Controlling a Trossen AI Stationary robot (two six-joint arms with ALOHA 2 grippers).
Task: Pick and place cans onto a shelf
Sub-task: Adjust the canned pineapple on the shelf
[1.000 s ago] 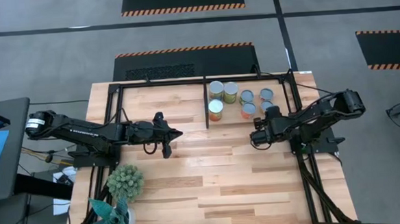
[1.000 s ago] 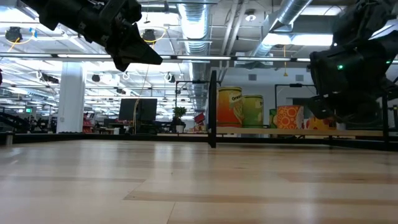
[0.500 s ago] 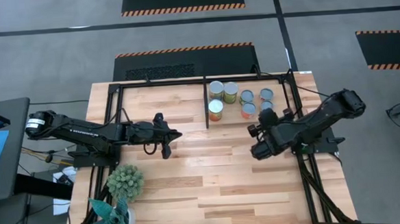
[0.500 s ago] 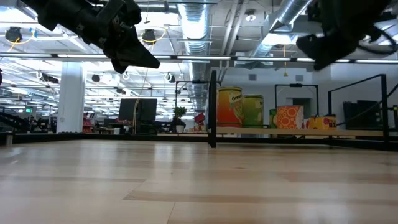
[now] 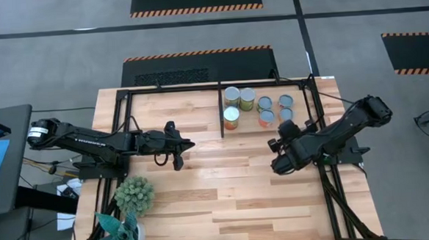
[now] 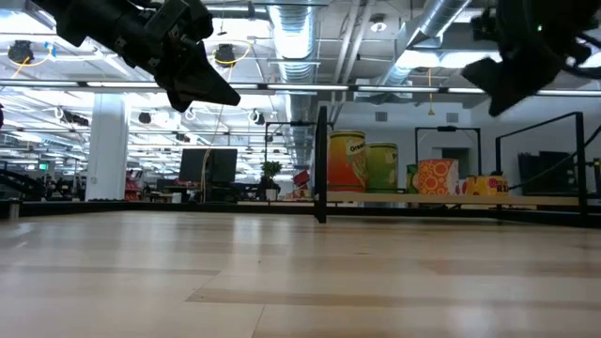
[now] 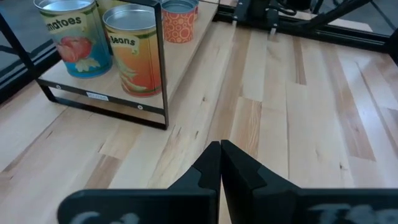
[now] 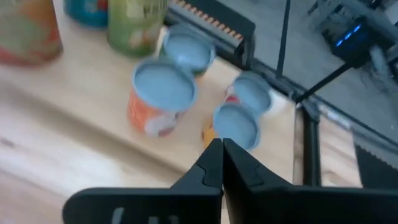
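Seven cans [image 5: 258, 107] stand on their bases on the light wood planks in the right half of the black-barred shelf [image 5: 167, 89], right of its divider bar [image 5: 221, 108]. They also show in the low view [image 6: 346, 161] and in the right wrist view [image 8: 163, 96]. My right gripper [image 5: 273, 146] is shut and empty. It hangs high above the table, on the near side of the cans [image 6: 470, 68], pointing at them [image 8: 221, 144]. My left gripper [image 5: 191, 144] is shut and empty above the table's middle [image 7: 220, 148], left of the divider.
A spiky green potted plant [image 5: 134, 194] stands at the table's near left. The shelf's left half [image 5: 170, 111] holds bare planks. The right arm's base frame [image 5: 335, 180] runs along the table's right edge. Black hazard-striped mats [image 5: 193, 0] lie on the floor beyond.
My right gripper has risen from just beside the nearest right-hand cans and drawn back toward the table's near edge, staying shut. The cans have stayed where they stood.
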